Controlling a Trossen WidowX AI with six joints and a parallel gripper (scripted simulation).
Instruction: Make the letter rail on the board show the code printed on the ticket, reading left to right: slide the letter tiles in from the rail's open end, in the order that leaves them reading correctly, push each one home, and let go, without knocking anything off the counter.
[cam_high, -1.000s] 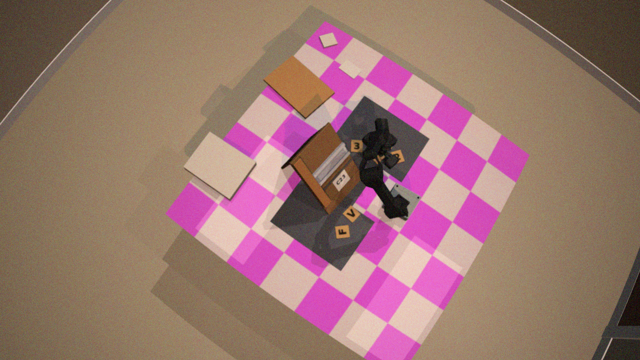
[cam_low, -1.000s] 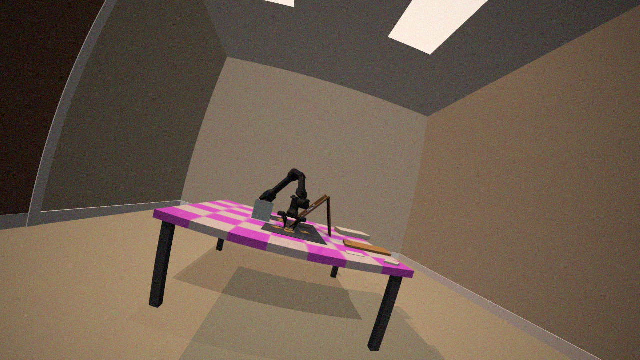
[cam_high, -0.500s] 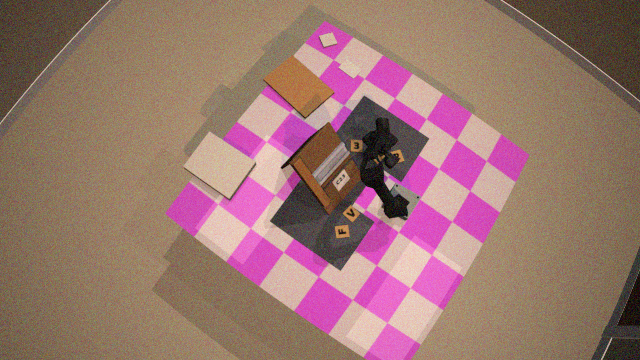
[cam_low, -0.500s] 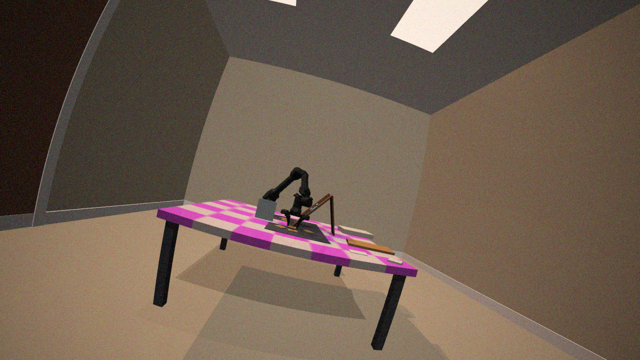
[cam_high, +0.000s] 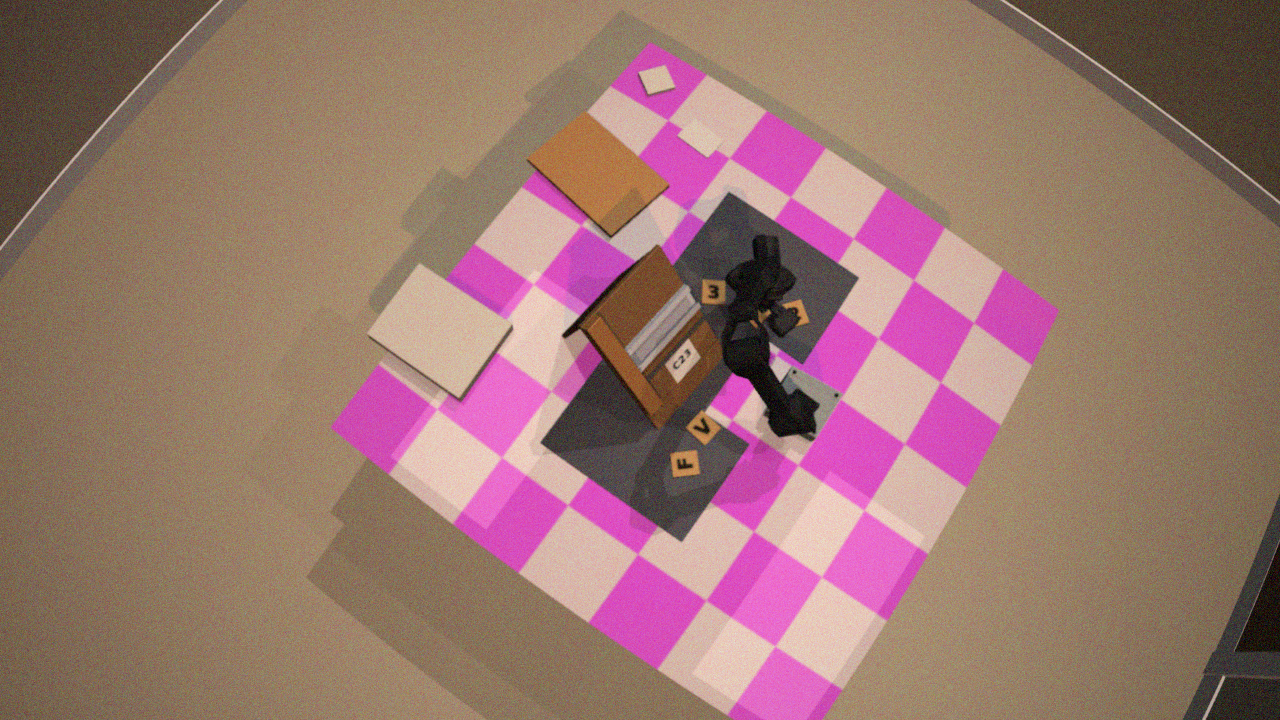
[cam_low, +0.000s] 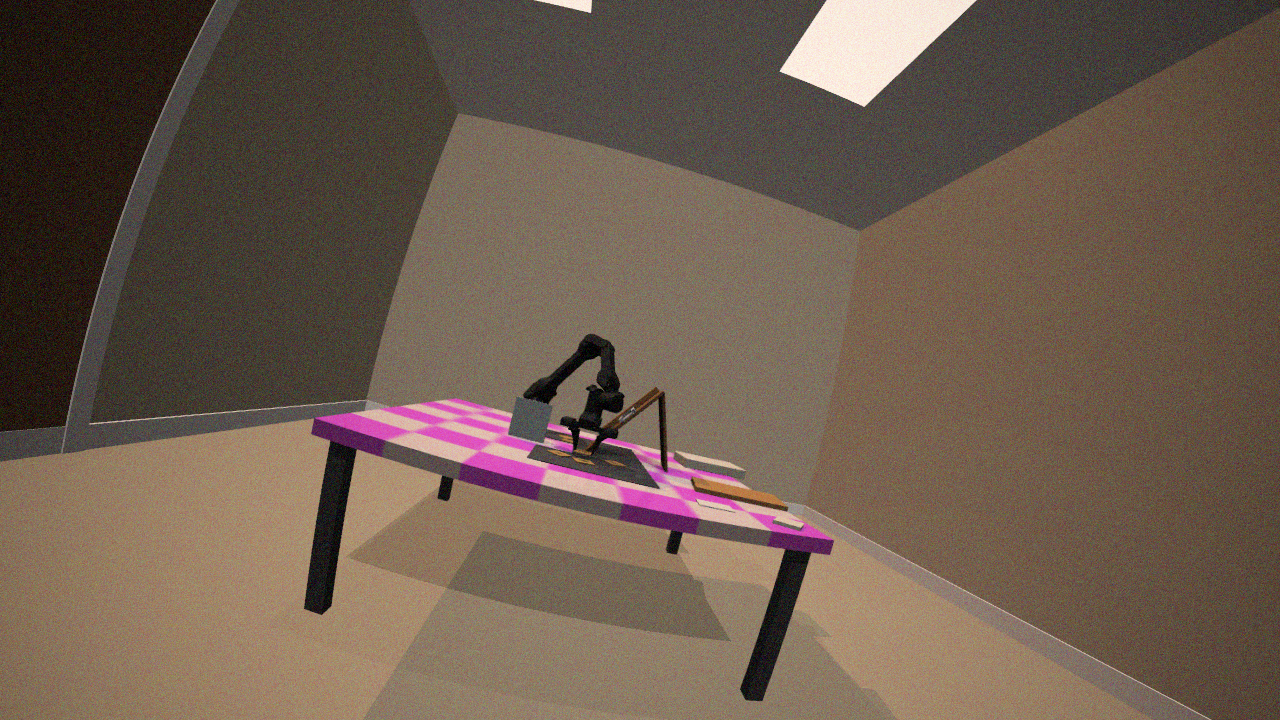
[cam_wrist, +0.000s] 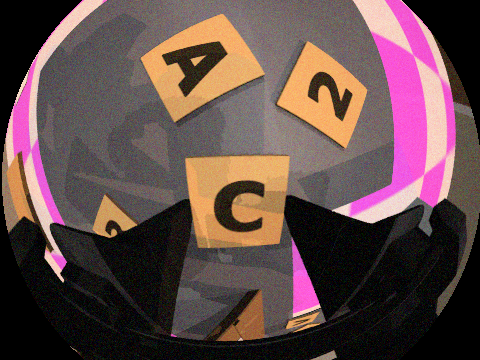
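My gripper (cam_wrist: 238, 204) (cam_high: 771, 315) (cam_low: 581, 445) is low over the dark mat (cam_high: 608, 438) and shut on the orange C tile (cam_wrist: 238, 202), one finger on each side edge. An A tile (cam_wrist: 202, 67) and a 2 tile (cam_wrist: 331, 94) lie flat just beyond it. A 3 tile (cam_high: 713, 291) lies beside the board. V tile (cam_high: 703, 428) and F tile (cam_high: 684, 462) lie near the mat's other end. The brown tilted board (cam_high: 626, 313) (cam_low: 640, 407) carries a grey rail (cam_high: 660, 329), which looks empty, and a white ticket (cam_high: 682, 362) reading C23.
An orange-brown panel (cam_high: 597, 171), a beige panel (cam_high: 438, 329) and two small beige cards (cam_high: 657, 79) (cam_high: 699, 137) lie on the pink checked table (cam_high: 948, 429). The arm's base (cam_high: 810, 394) stands right of the board.
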